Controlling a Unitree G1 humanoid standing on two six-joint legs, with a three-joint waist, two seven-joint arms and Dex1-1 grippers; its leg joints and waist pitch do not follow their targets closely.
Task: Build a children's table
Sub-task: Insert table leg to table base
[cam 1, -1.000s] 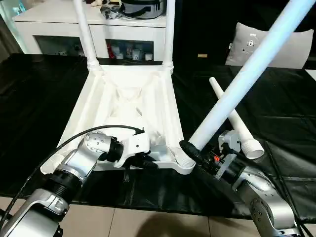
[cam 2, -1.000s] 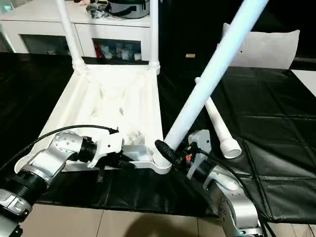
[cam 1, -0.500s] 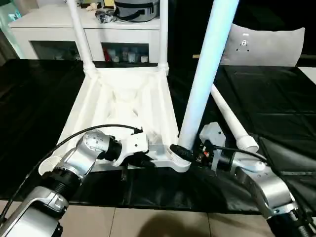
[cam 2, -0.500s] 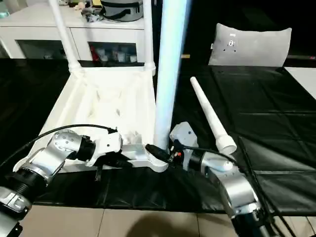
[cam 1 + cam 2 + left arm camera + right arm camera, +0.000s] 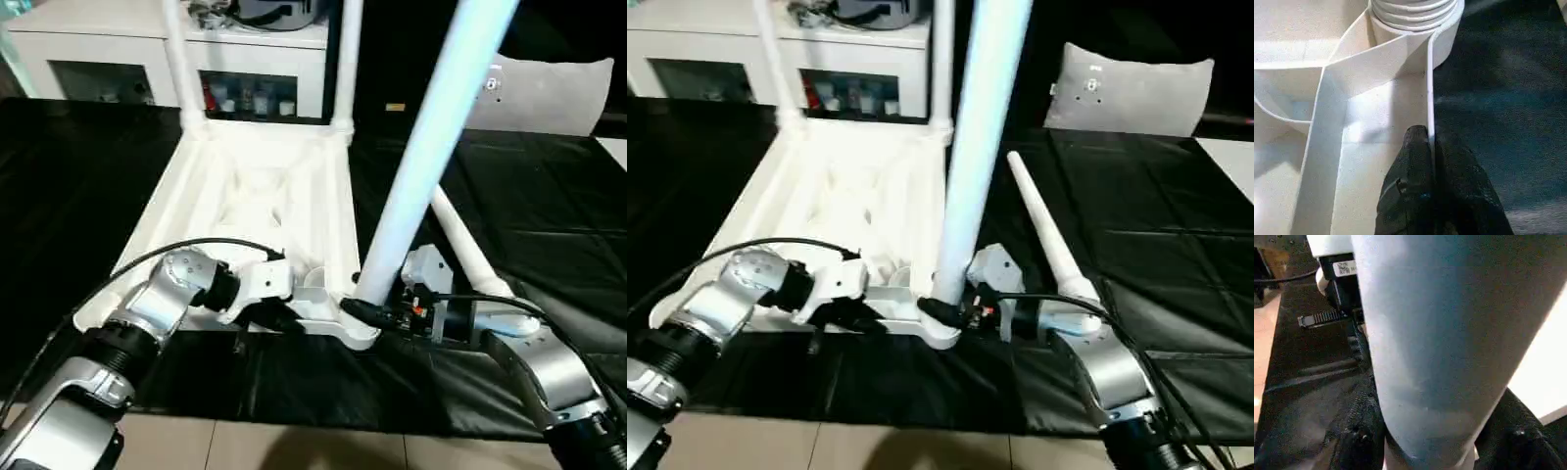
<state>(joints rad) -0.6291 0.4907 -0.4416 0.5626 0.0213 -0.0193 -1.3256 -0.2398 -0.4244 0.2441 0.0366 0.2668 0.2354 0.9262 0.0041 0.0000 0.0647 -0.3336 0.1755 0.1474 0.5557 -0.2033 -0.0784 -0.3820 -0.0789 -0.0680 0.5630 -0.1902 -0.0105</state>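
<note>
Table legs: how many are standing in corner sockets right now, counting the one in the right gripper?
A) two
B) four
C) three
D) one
C: two legs stand in the far corners of the upturned top, the right gripper holds a third leg at the near corner socket, and a fourth leg lies on the black sheet.

White table top (image 5: 260,196) lies upside down, two legs (image 5: 345,69) upright, a third (image 5: 431,166) in the near corner socket.
</note>
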